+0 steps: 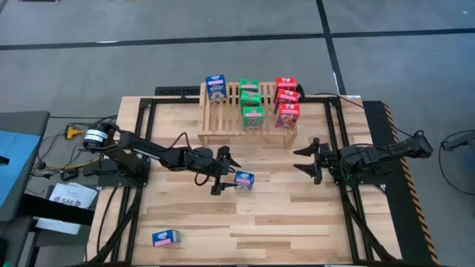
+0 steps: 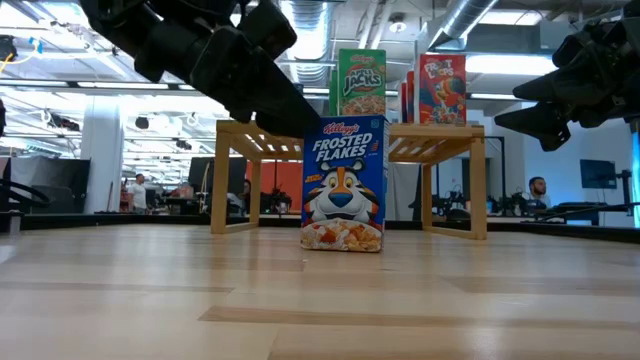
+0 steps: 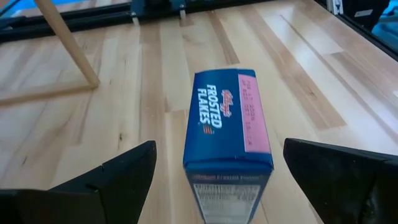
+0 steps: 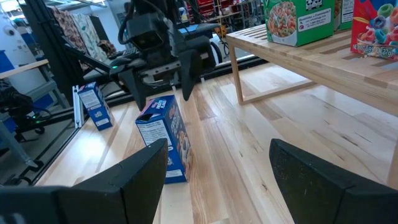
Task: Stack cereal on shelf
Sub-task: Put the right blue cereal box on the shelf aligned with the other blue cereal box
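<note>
**7 boxes on the rack, 2 blue ones on the worktop**

The wooden shelf (image 1: 249,113) stands at the far middle of the worktop (image 1: 297,215) and carries 7 cereal boxes. At its left end stands 1 blue box (image 1: 215,88). In the middle, 3 green boxes (image 1: 251,104) sit in a line from far to near, and at the right end 3 red boxes (image 1: 286,102) sit the same way. In the low view the foremost green box reads "JACKS" and the red one beside it shows a toucan and coloured rings; its title is too small to read.

A 2nd blue box (image 1: 244,179) stands upright on the worktop just in front of the shelf, left of centre. Its front reads "Kellogg's FROSTED FLAKES" above a cartoon tiger and a bowl of flakes. The left wrist view shows "FROSTED FLAKES" again on its top, beside a pink panel whose small print cannot be read. A 3rd blue box (image 1: 166,237) stands upright near the front left corner of the worktop, well apart from the others.

The left claw (image 1: 225,172) hangs just to the left of the 2nd blue box, its fingers (image 3: 112,180) spread wide on either side of it, gripping nothing. The right claw (image 1: 306,161) waits to the right, in front of the shelf's right end, fingers apart and empty.
</note>
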